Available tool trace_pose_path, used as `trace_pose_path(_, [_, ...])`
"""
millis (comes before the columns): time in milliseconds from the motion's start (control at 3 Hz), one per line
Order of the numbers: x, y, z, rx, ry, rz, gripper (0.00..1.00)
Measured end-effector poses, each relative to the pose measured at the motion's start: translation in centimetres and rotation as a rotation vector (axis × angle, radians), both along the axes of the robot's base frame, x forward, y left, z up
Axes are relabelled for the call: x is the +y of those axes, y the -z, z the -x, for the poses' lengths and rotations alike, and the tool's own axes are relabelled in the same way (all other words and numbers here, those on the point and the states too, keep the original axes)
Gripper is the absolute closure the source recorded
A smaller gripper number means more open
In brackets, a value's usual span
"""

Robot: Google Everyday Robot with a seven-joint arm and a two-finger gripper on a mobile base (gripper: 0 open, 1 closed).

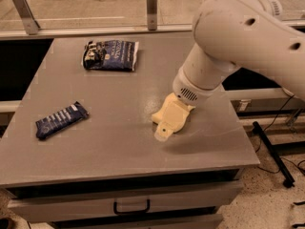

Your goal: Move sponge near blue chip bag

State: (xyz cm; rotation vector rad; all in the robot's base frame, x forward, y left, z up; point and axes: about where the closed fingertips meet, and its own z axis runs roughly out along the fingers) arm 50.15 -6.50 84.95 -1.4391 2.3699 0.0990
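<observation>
Gripper (167,124): low over sponge (157,114); grip state we cannot tell. Risk: we judge a shallow hold drops it short of blue chip bag (110,55).

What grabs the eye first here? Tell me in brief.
The big white arm fills the upper right, its gripper low over the sponge, right of centre on the table. The blue chip bag lies at the back left, and a dark bar packet near the left edge.
</observation>
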Motion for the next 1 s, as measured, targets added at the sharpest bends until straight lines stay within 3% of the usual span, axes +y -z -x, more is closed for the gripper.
trace_pose_path(333, [0.11, 0.02, -0.05, -0.002, -0.001, -0.003, 0.0])
trace_pose_path(1000, [0.22, -0.22, 0.08, -0.007, -0.003, -0.001, 0.41])
